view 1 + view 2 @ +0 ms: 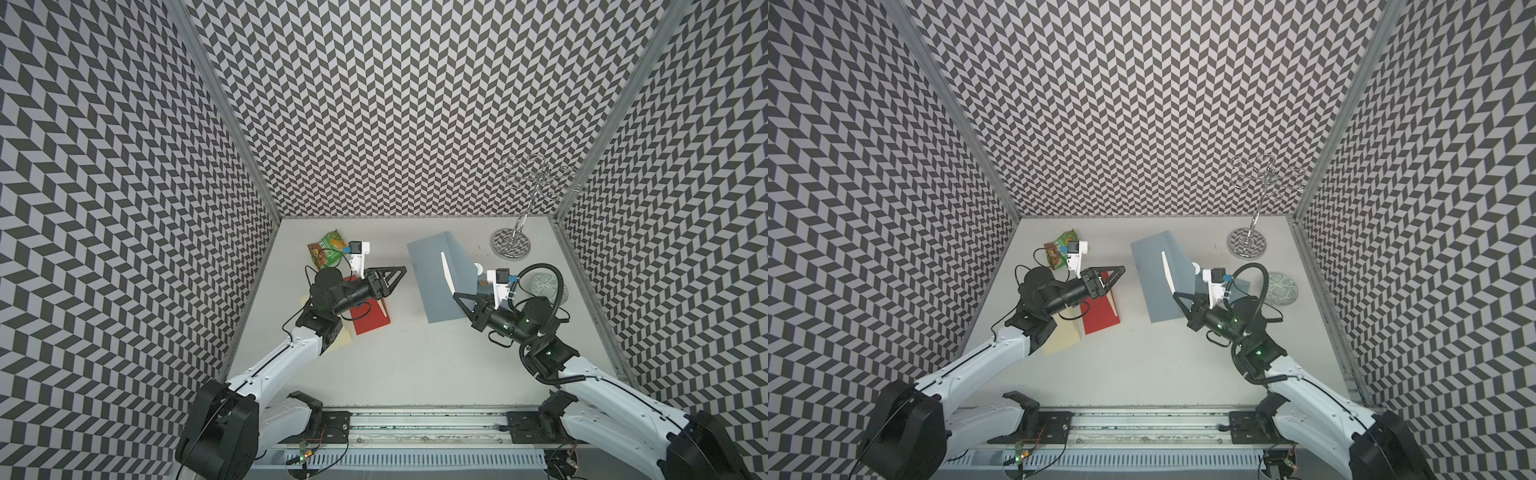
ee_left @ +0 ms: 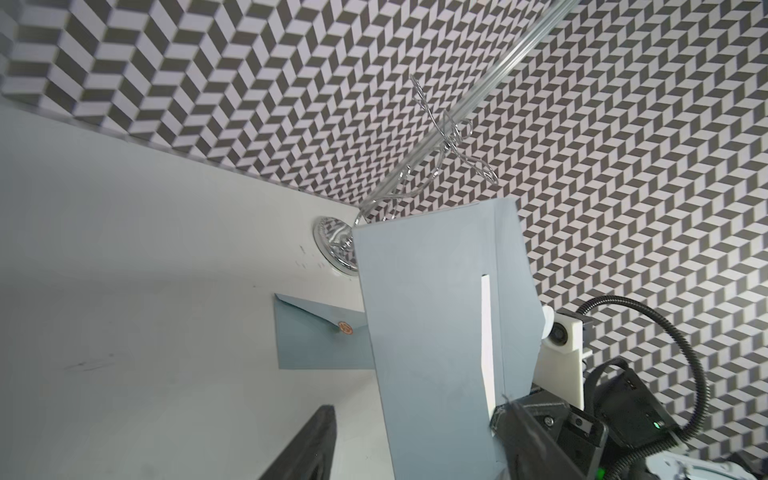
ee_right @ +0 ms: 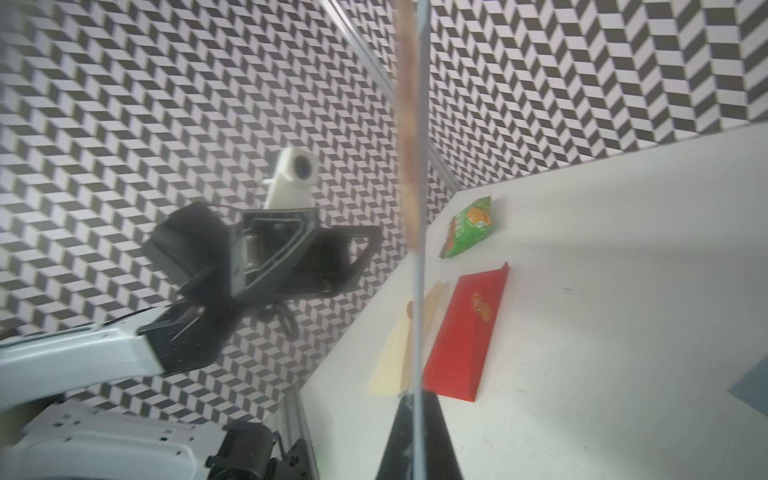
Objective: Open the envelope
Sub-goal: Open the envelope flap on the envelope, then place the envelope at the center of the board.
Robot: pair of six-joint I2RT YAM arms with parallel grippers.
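Observation:
In both top views my right gripper (image 1: 459, 297) (image 1: 1178, 297) is shut on the lower corner of a blue-grey envelope (image 1: 434, 286) (image 1: 1156, 286) and holds it tilted above the table. Its flap (image 1: 459, 253) is folded out, and a white card (image 1: 446, 272) shows in the mouth. In the right wrist view the envelope (image 3: 417, 291) is a thin edge-on line between the shut fingers (image 3: 399, 440). My left gripper (image 1: 397, 280) (image 1: 1116, 279) is open, just left of the envelope and apart from it. The left wrist view looks at the envelope (image 2: 428, 332) past both open fingers.
A second blue envelope (image 2: 320, 340) with an orange seal lies on the table behind the held one. A red envelope (image 1: 372, 318) and a cream envelope (image 1: 1061, 338) lie under my left arm, beyond them a green snack bag (image 1: 328, 249). A chrome stand (image 1: 512, 245) and a round patterned disc (image 1: 544, 286) are at the back right.

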